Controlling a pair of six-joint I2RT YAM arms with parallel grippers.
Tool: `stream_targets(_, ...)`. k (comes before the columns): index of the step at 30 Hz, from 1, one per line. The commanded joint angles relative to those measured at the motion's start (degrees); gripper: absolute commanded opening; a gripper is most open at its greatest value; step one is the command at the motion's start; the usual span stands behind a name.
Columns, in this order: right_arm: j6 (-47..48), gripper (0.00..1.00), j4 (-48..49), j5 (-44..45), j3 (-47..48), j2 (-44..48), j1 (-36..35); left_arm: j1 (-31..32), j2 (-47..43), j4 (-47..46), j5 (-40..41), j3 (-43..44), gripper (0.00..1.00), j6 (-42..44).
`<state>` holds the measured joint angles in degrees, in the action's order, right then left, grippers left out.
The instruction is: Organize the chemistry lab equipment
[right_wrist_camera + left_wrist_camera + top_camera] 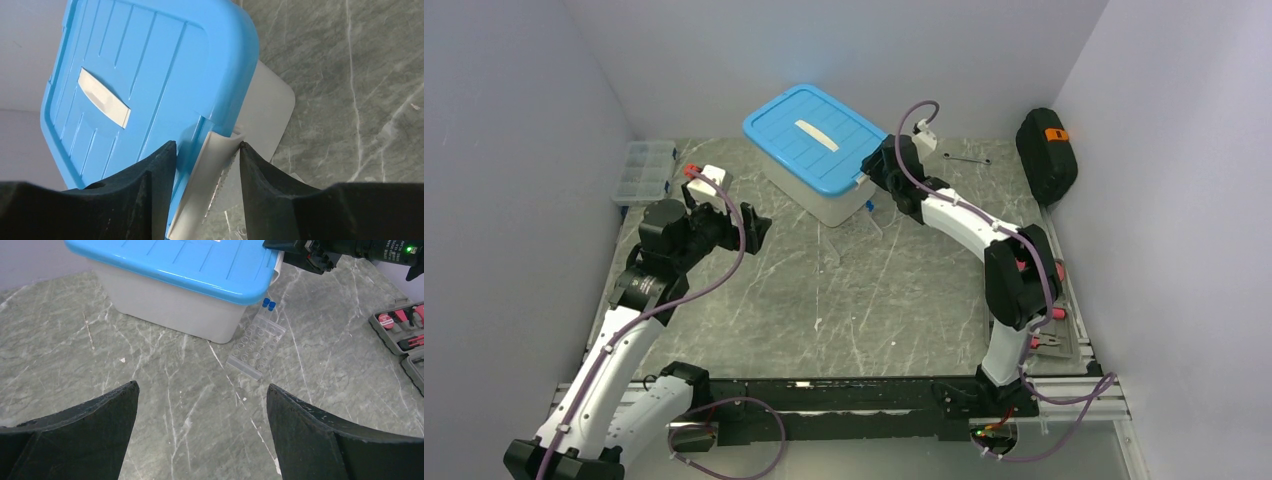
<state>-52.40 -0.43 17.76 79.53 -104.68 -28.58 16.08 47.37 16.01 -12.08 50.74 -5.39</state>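
Observation:
A clear plastic tube rack [256,345] lies flat on the table beside the bin, with two blue-capped vials [268,303] at its far end. My left gripper [202,386] hovers open over bare table, short of the rack, with nothing in it. My right gripper [207,144] straddles the white latch [215,170] on the side of the blue-lidded bin [140,65]. Its right fingertip touches the latch and a gap shows at the left finger.
The blue-lidded white bin [809,135] fills the back middle. A clear organizer box [646,170] sits at the far left and a black case [1046,150] at the far right wall. An open tool kit with red handles [400,325] lies at the right. A thin metal item [965,158] lies behind the right arm.

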Motion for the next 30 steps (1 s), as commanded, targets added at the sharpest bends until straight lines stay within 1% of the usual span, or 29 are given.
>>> stream_targets(1,1.8,0.40,-1.4,0.3,3.6,-1.2,-0.3,0.6,-1.1,-0.4,1.1,1.0,0.99,0.9)
stream_targets(12,5.3,0.33,-6.3,2.9,9.8,-4.3,-0.4,0.9,-1.5,0.0,2.2,1.1,0.99,1.3)
stream_targets(20,7.1,0.25,-8.9,3.8,13.5,-7.0,-0.3,1.1,-1.4,0.0,2.4,1.1,0.99,1.4)
stream_targets(30,8.5,0.19,-10.6,5.1,16.0,-9.3,-0.4,1.1,-1.2,0.1,2.6,1.1,0.99,1.5)
